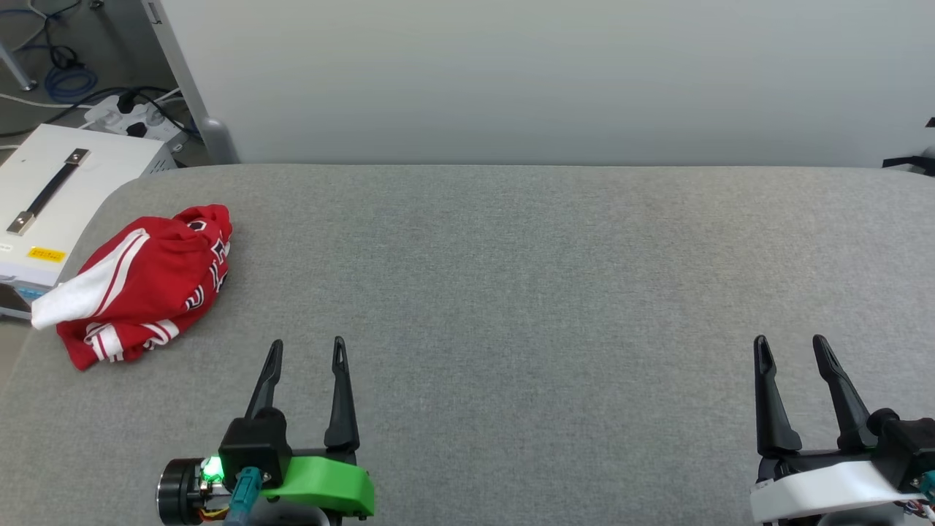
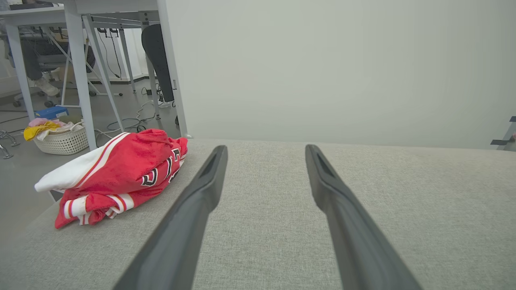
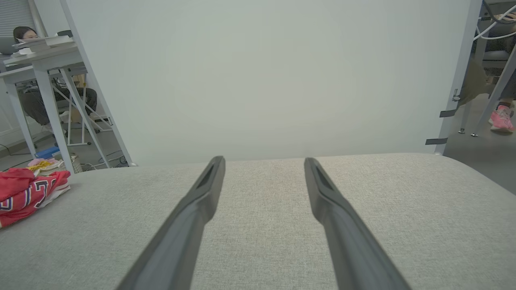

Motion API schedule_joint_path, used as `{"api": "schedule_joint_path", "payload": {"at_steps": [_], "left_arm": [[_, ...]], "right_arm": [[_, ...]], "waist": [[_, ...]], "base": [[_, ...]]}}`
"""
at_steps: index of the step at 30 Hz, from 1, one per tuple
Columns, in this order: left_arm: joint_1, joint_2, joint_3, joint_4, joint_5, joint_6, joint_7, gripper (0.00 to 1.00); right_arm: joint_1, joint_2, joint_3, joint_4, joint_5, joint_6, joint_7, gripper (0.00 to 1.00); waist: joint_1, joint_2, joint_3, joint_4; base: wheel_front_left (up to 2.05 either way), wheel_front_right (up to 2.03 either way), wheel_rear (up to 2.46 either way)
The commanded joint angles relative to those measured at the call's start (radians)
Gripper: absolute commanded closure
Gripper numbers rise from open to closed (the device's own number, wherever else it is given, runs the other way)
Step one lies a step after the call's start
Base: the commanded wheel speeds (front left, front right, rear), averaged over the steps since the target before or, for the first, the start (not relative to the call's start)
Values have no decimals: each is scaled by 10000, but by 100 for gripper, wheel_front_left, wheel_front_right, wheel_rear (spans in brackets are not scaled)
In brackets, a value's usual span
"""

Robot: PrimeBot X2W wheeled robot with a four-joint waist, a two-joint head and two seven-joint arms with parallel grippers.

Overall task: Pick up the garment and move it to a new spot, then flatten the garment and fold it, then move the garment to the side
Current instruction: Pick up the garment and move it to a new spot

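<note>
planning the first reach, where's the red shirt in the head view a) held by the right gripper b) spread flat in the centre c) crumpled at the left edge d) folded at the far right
C: the garment lies bunched at the left edge of the grey surface.

Left gripper [image 1: 307,343], two long dark fingers on a green plastic wrist mount [image 1: 325,488]: jaws wide apart, tips pointing forward, green LED [image 1: 212,469] lit beside the mount. Right gripper [image 1: 789,340], same dark fingers on a white wrist mount [image 1: 825,491]: jaws equally wide, fingers leaning slightly left. Both low, level with each other, well apart.
</note>
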Motion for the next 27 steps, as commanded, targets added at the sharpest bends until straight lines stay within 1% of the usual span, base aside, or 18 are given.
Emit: {"api": "schedule_joint_path", "payload": {"at_steps": [1,8,14,27], "left_arm": [[6,-24,14,45,3,-38,-59,0],[-216,-24,123,84,32,-49,-59,0],[-440,-24,272,108,-17,-45,-59,0],[-558,-24,533,108,-291,91,-59,0]], "right_arm": [[97,-1,-6,-10,-9,-7,-91,0],[-6,-1,-13,-46,-27,-7,-91,0],[-148,-1,-4,-74,-137,-7,-92,0],[-344,-1,194,-197,-491,-7,-92,0]], "waist": [[0,0,57,172],[0,0,319,1012],[0,0,609,2042],[0,0,986,3863]], "base": [[0,0,0],[0,0,0],[0,0,0],[0,0,0]]}}
